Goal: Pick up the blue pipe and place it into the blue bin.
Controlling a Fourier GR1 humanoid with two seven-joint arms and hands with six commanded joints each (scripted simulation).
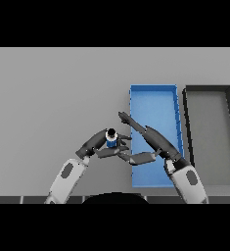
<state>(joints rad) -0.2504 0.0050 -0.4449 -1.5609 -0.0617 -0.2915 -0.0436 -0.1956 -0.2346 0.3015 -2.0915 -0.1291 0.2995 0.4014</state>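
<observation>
The blue pipe is a short blue cylinder with a dark top, standing upright just left of the blue bin. My left hand is curled round it from the left, fingers and thumb pinching it. My right hand comes in from the lower right over the bin's left part, its fingers straight and pointing up-left, its thumb reaching toward the pipe. The bin is a long open blue tray; its middle and near right part are hidden by my right hand.
A dark grey bin of similar shape lies right beside the blue bin on its right. Grey table spreads to the left and back.
</observation>
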